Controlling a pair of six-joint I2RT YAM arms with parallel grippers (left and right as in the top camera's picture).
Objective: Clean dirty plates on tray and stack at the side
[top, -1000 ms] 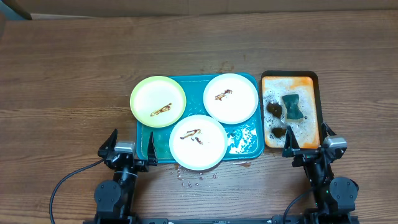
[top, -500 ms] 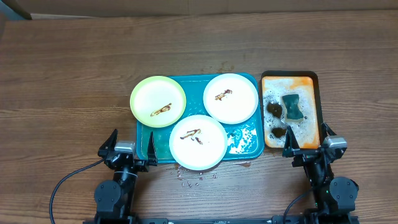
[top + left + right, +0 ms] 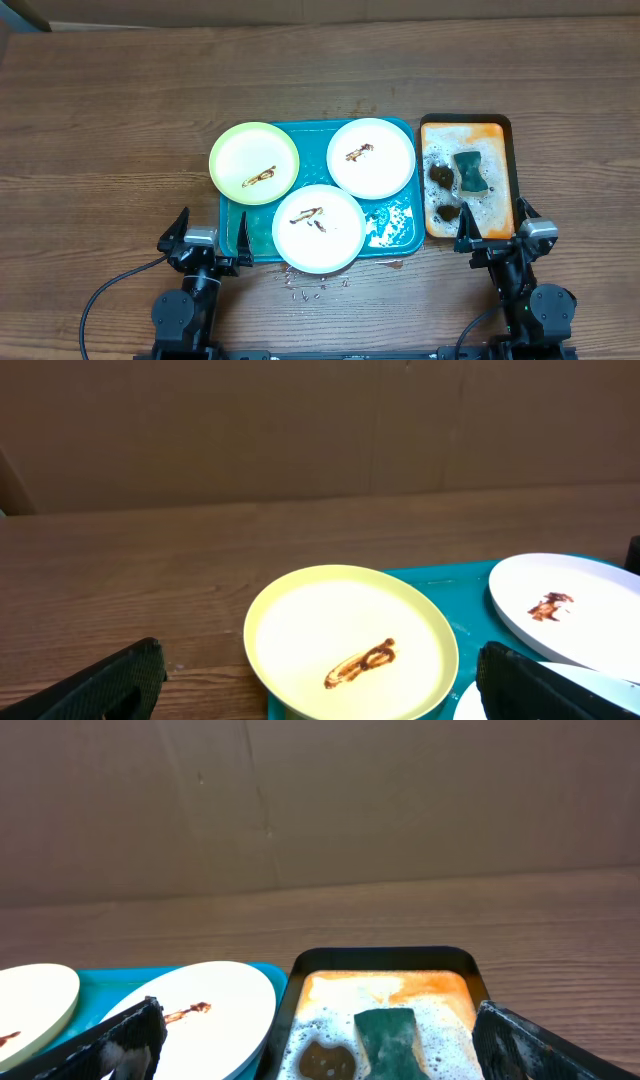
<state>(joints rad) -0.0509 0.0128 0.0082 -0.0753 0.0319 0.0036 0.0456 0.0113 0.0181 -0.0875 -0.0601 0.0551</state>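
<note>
Three plates lie on the teal-blue tray (image 3: 395,232). A pale yellow-green plate (image 3: 254,163) overhangs its far left corner. One white plate (image 3: 371,157) is at the far right and another white plate (image 3: 319,227) at the near middle. Each has a brown smear at its centre. My left gripper (image 3: 205,247) is open and empty near the table's front edge, left of the tray. My right gripper (image 3: 500,236) is open and empty at the near end of the orange tray. The yellow-green plate (image 3: 352,641) is in the lower middle of the left wrist view, with a white plate (image 3: 565,601) to its right.
A narrow orange tray (image 3: 497,131) with white foam stands right of the teal tray. It holds a green sponge (image 3: 469,171) and two brown blobs. The sponge also shows in the right wrist view (image 3: 392,1038). Drops of water lie on the table before the teal tray.
</note>
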